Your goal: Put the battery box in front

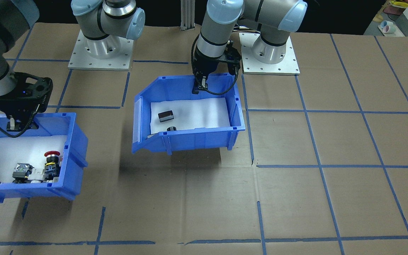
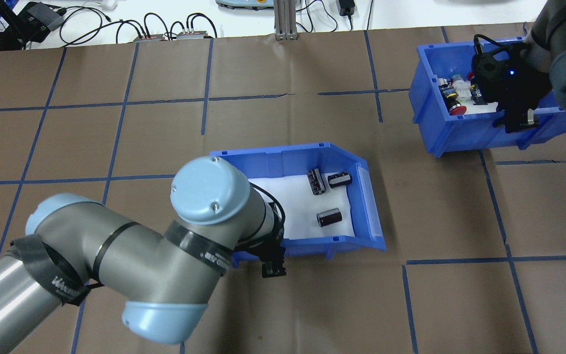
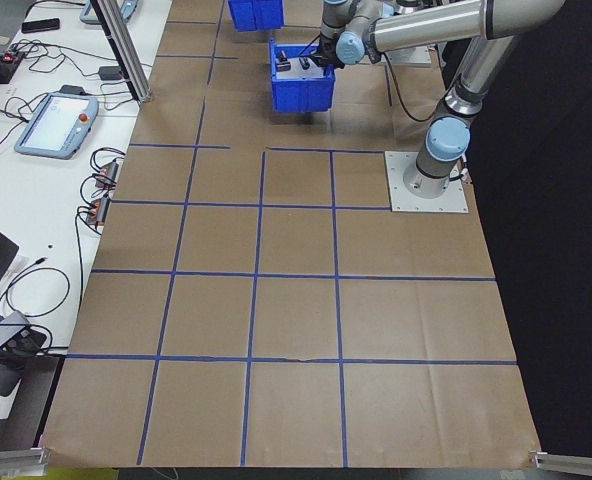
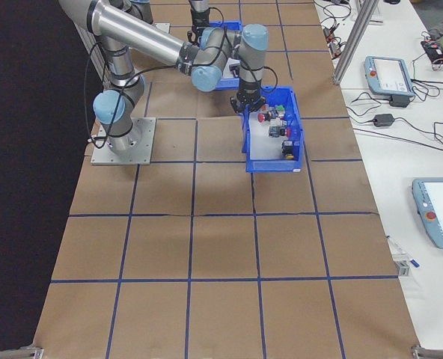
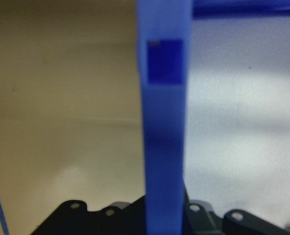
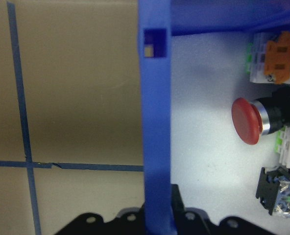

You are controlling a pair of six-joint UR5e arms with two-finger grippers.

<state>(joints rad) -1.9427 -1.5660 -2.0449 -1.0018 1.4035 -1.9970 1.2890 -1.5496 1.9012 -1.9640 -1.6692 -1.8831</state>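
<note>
The battery box [image 1: 190,140] is a blue bin with a white foam floor. It hangs tilted a little above the brown table, with a shadow under it. Three dark cylinders [image 2: 329,217] lie inside the box [image 2: 307,152]. My left gripper [image 1: 200,86] is shut on its back wall, and that wall [image 5: 162,122] runs up between the fingers in the left wrist view. From overhead the left gripper [image 2: 273,265] sits at the box's near edge. My right gripper [image 2: 519,120] is shut on the wall of a second blue bin [image 2: 460,132].
The second bin [image 1: 73,148] holds a red mushroom button [image 6: 248,121] and several switches, and also looks raised off the table. Two arm base plates [image 1: 101,53] stand at the robot's side. Blue tape lines grid the brown paper. Cables [image 2: 165,27] lie beyond the far edge.
</note>
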